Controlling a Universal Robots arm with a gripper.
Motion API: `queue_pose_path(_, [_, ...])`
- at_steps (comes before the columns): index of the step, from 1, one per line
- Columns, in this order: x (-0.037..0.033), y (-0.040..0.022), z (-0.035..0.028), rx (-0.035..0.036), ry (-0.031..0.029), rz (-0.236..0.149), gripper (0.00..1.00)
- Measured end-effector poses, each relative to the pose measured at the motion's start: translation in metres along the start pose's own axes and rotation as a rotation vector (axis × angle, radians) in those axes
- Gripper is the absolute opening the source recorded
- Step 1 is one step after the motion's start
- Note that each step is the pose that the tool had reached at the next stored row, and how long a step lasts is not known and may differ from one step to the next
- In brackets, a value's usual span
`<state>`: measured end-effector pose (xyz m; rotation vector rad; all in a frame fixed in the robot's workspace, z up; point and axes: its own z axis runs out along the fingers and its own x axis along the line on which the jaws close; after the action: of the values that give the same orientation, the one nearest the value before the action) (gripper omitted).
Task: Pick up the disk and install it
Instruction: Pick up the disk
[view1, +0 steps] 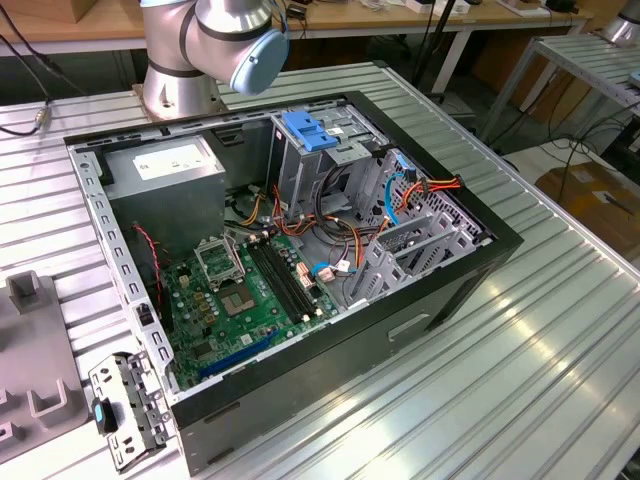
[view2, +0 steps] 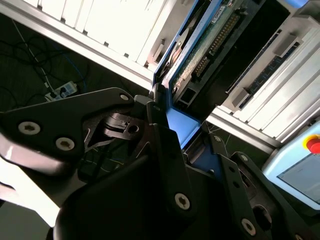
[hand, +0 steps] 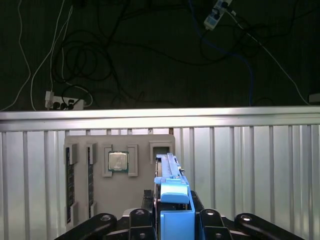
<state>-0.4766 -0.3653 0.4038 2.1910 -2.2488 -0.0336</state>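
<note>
Robot gripper (hand: 174, 225) clamps the disk (hand: 174, 192) on edge between its dark fingers (view2: 160, 135), the blue-railed drive jutting out ahead of the jaws in both wrist views. Beyond it a grey tray (hand: 120, 195) carrying a chip (hand: 118, 161) sits near the ribbed table's (hand: 260, 165) edge, bare metal alongside; the disk appears lifted clear of the tray. In the exterior view, the open computer case (view1: 470, 270) lies on the table.

No writing can be read. The white label (view1: 173, 158) on the power supply (view1: 122, 170) bears print too small to make out.
</note>
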Motion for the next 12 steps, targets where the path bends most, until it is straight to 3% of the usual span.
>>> queue_pose_path(12, [-0.0001, 0.0001, -0.0059, -0.0001, 0.0000, 0.000, 0.37])
